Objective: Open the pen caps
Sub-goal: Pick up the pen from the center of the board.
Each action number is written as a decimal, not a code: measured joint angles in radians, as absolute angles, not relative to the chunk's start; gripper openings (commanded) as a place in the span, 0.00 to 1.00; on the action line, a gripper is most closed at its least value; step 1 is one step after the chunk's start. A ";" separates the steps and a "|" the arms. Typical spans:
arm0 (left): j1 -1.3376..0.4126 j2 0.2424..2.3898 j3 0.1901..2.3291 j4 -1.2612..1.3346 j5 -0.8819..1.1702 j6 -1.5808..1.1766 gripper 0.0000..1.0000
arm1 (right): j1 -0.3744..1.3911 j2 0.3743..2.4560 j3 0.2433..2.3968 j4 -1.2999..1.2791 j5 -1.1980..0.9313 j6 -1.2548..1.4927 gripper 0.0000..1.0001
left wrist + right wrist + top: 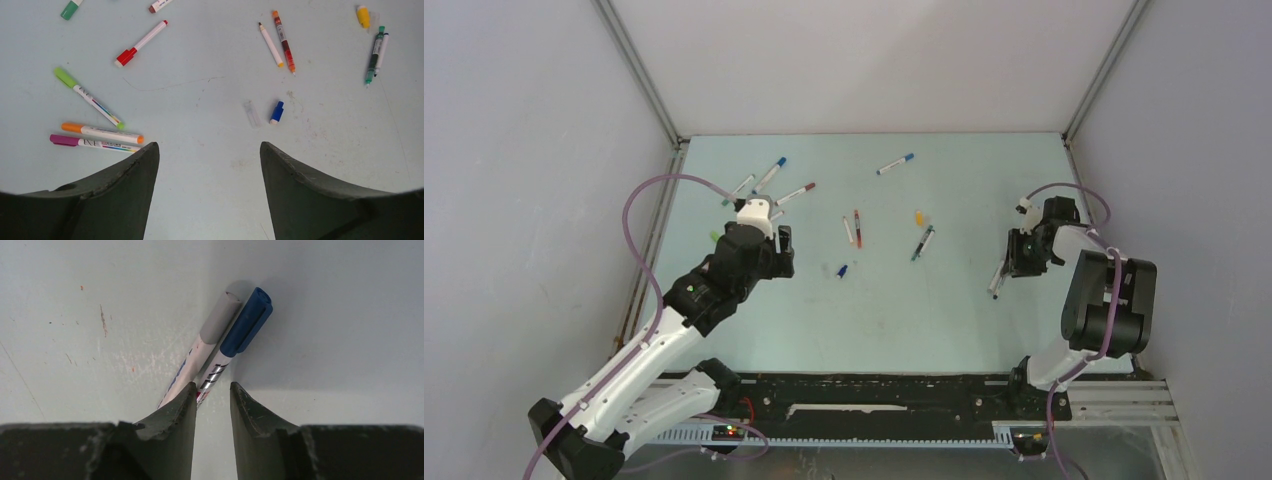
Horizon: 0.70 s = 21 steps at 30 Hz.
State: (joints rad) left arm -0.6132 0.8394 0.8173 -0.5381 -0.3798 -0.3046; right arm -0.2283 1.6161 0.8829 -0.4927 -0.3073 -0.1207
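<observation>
My right gripper (212, 385) hangs low over the table, its jaws a narrow gap apart with bare table between them. Just ahead lie two pens side by side, one with a blue cap (247, 320) and one with a grey cap (218, 317). The blue-capped pen's barrel runs under my left fingertip (187, 392). In the top view this gripper (1012, 266) is at the right, with a pen (997, 280) by it. My left gripper (207, 145) is wide open and empty above the table, and shows in the top view (784, 250). A loose blue cap (276, 112) and a clear cap (252, 114) lie ahead of it.
At the left lie capped pens with red (126, 56), green (65, 76), orange (72, 127) and magenta (64, 140) caps. Farther right are a white pen (271, 45), an orange-red pen (284, 42), a green pen (374, 55) and a loose yellow cap (363, 16). Grey walls enclose the table (894, 320).
</observation>
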 measured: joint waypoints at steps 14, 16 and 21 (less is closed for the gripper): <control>-0.607 0.839 0.817 -0.537 -0.361 -0.305 0.77 | -0.225 1.635 0.904 -0.502 -0.250 -0.125 0.25; -0.606 0.839 0.817 -0.537 -0.359 -0.305 0.77 | -0.226 1.636 0.904 -0.503 -0.239 -0.128 0.27; -0.605 0.839 0.817 -0.537 -0.354 -0.304 0.78 | -0.245 1.639 0.906 -0.508 -0.220 -0.132 0.32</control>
State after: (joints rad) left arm -0.6052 0.8387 0.8173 -0.5373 -0.3542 -0.3038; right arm -0.2451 1.6386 0.9062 -0.5079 -0.2195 -0.1322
